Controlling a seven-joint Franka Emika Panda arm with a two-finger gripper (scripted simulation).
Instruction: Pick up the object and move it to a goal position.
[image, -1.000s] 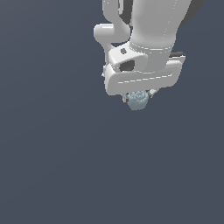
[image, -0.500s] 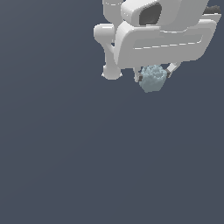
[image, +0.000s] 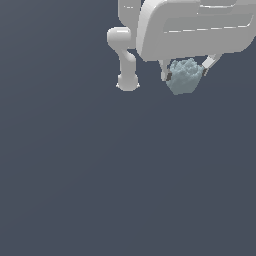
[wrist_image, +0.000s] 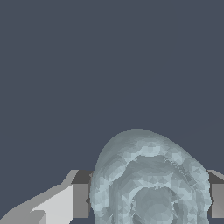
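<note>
The object (image: 183, 76) is a small pale blue-grey knobbly lump. It hangs between the two fingers of my white gripper (image: 185, 75) near the top of the exterior view, toward the exterior view's right. The gripper is shut on it, one finger (image: 165, 73) on each side. In the wrist view the object (wrist_image: 148, 179) fills the space between the dark finger pads (wrist_image: 81, 194) and shows a ringed, bumpy surface. The top of the object shows just below the gripper's body in the exterior view.
A plain dark grey-blue surface (image: 100, 175) fills the background in both views. The arm's white links and a rounded joint (image: 127, 82) stand at the exterior view's left of the gripper.
The gripper, with the object held in it, has moved toward the exterior view's right and looms larger in the frame. The object stays between the fingers.
</note>
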